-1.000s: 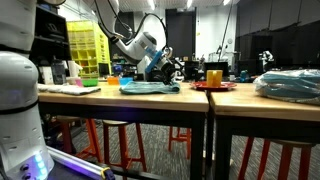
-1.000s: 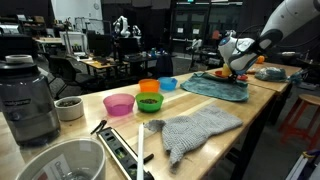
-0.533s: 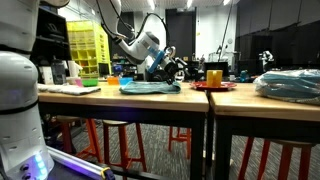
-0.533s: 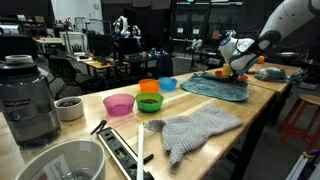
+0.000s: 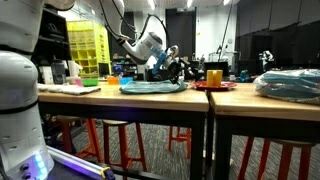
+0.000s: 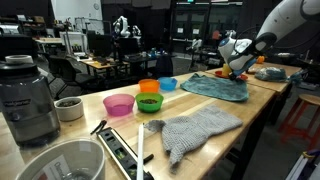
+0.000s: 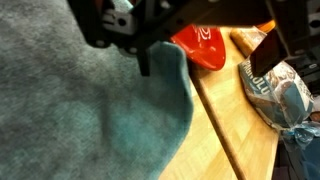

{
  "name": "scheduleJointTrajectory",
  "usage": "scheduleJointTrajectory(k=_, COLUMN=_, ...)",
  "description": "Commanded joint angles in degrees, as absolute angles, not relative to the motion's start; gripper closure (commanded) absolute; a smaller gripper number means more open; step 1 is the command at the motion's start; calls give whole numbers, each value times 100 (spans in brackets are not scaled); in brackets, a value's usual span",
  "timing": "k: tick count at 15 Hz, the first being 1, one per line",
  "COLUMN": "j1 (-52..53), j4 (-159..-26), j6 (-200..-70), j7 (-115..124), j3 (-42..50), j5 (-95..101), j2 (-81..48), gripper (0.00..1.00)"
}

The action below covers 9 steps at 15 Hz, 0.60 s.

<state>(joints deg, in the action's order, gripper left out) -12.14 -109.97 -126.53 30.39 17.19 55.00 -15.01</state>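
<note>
My gripper (image 7: 205, 58) comes in from the top of the wrist view, open, with nothing between its dark fingers (image 7: 146, 62). It is over the far edge of a teal towel (image 7: 95, 115) spread on the wooden table (image 7: 225, 135). Just past that edge, below the gap between the fingers, lies a red dish (image 7: 203, 45). In both exterior views the gripper (image 5: 172, 68) (image 6: 238, 68) hangs low above the towel (image 5: 150, 87) (image 6: 215, 88), a fingertip touching it. The red dish (image 5: 213, 87) holds a yellow cup (image 5: 214, 76).
A crinkled packet (image 7: 285, 95) lies beside the dish. Pink (image 6: 119, 104), green (image 6: 150, 102), orange (image 6: 149, 88) and blue (image 6: 168, 84) bowls stand mid-table. Nearer are a grey cloth (image 6: 195, 128), a lidded container and a white bowl (image 6: 60, 165). A blue bundle (image 5: 290, 85) lies on the neighbouring table.
The gripper has drifted a little across the towel toward the red dish. Its jaws have stayed open, and the towel's edge has moved toward the dish too.
</note>
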Motion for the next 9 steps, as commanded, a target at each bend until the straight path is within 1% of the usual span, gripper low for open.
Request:
scheduleJointTrajectory(k=1, j1=-1228, j4=-10741, j6=-12539, j7=3327, j3=1743, j5=5606, j2=-1664, gripper=0)
scheduleJointTrajectory(k=9, j1=-1289, j4=-10552, j6=-12391, j7=3622, j3=1861, j5=5606, j2=-1771, gripper=0)
